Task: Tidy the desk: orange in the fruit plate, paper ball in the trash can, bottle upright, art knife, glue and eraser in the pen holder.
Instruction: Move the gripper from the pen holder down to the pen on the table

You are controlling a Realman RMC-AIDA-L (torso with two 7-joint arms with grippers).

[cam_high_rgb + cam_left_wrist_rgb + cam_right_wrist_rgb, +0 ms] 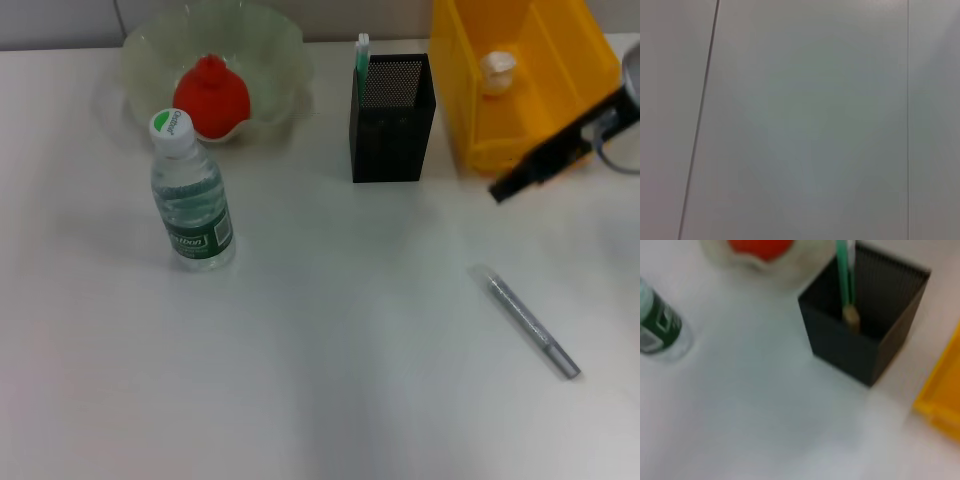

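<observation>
The right claw (530,175) hangs at the right edge of the scene, a dark shape in front of the yellow bin (560,60); whether its fingers are apart or together cannot be told, and nothing can be made out in them. Nearer the viewer and slightly left of it, a slim grey pen-like tool, probably the art knife (528,322), lies flat on the white surface (330,380), its long axis running diagonally from far-left to near-right. The right arm is plainly the nearer one to it. Left of the claw and farther back stands the black mesh pen holder (392,120), with a green-tipped stick (362,55) already inside. Farther left, the water bottle (190,195) stands upright, and behind it a red-orange fruit (210,95) sits in the clear fruit plate (280,50). A crumpled paper ball (497,70) rests in the yellow bin. The left claw is out of sight.
</observation>
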